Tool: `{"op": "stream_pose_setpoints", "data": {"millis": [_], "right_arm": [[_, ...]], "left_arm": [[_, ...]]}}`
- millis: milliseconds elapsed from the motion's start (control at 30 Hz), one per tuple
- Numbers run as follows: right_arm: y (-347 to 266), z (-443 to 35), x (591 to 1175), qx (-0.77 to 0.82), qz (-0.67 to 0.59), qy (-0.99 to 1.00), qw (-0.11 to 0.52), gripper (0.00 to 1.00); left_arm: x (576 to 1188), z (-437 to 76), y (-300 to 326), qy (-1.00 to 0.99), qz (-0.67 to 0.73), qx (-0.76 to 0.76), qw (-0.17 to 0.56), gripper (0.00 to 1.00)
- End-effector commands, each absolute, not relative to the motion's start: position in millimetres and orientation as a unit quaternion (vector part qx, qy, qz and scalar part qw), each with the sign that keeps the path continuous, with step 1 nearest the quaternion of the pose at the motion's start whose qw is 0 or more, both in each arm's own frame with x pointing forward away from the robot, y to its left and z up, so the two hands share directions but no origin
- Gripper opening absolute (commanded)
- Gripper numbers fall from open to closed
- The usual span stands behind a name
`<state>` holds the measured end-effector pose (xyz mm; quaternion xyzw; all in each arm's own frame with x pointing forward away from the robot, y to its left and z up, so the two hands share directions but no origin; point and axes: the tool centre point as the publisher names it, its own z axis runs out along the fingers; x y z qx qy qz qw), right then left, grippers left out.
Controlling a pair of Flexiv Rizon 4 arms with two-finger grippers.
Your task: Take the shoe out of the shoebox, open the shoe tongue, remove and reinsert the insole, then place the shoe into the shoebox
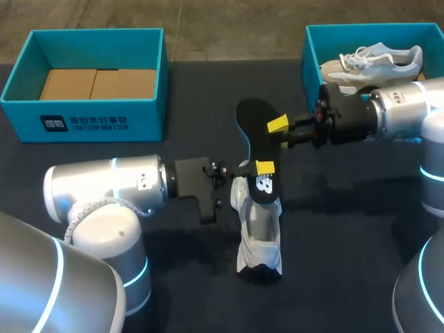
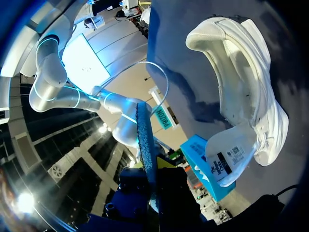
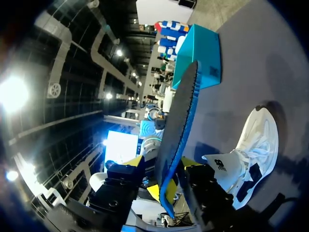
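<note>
A black insole (image 1: 251, 125) with a blue underside is held up over the table's middle, above a white shoe (image 1: 258, 236) that lies on the dark cloth. My left gripper (image 1: 258, 168) is shut on the insole's near end, just over the shoe's opening. In the left wrist view the insole (image 2: 145, 140) runs edge-on out of that gripper (image 2: 152, 188), beside the shoe (image 2: 241, 96). My right gripper (image 1: 277, 128) comes in from the right. Its jaws stand either side of the insole (image 3: 181, 116), a small gap still showing, so this gripper (image 3: 166, 188) is open. The shoe (image 3: 256, 145) lies beyond it.
A teal shoebox (image 1: 83, 121) with cardboard in it stands at the back left. At the back right is a second teal box (image 1: 310, 66) with another white shoe (image 1: 374, 59) in it, close behind my right arm. The front middle of the cloth is bare.
</note>
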<state>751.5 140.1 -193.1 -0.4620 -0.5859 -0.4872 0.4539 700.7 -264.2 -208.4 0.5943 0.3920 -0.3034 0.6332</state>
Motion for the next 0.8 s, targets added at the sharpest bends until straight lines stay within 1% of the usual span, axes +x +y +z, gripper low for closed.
{"op": "stream_pose_setpoints", "data": {"millis": [33, 100, 233, 367, 433, 567, 633, 800], "right_arm": [[144.5, -193.5, 752.6, -0.464, -0.487, -0.584, 0.455, 0.37], [144.6, -193.5, 752.6, -0.464, -0.487, -0.584, 0.455, 0.30], [144.7, -193.3, 752.3, -0.467, -0.488, -0.581, 0.455, 0.25], [144.0, -194.0, 751.8, -0.467, -0.490, -0.577, 0.457, 0.16], [143.8, -194.5, 751.6, -0.468, -0.491, -0.575, 0.458, 0.10], [143.3, -194.4, 750.8, -0.469, -0.492, -0.574, 0.457, 0.06], [142.8, -194.2, 750.1, -0.467, -0.493, -0.574, 0.458, 0.00], [142.0, -196.3, 749.1, -0.466, -0.494, -0.571, 0.461, 0.00]], "left_arm": [[700.4, -208.5, -269.2, 0.393, -0.300, 0.595, 0.633, 0.00], [700.2, -208.5, -269.4, 0.393, -0.299, 0.595, 0.634, 0.00], [700.0, -208.4, -269.3, 0.395, -0.294, 0.595, 0.635, 0.00], [699.6, -208.3, -269.2, 0.396, -0.291, 0.596, 0.635, 0.00], [699.0, -208.5, -269.1, 0.396, -0.292, 0.596, 0.635, 0.00], [697.9, -209.1, -268.7, 0.395, -0.293, 0.595, 0.636, 0.00], [697.1, -210.0, -268.6, 0.396, -0.293, 0.595, 0.635, 0.00], [695.3, -210.9, -267.2, 0.399, -0.295, 0.594, 0.633, 0.00]]}}
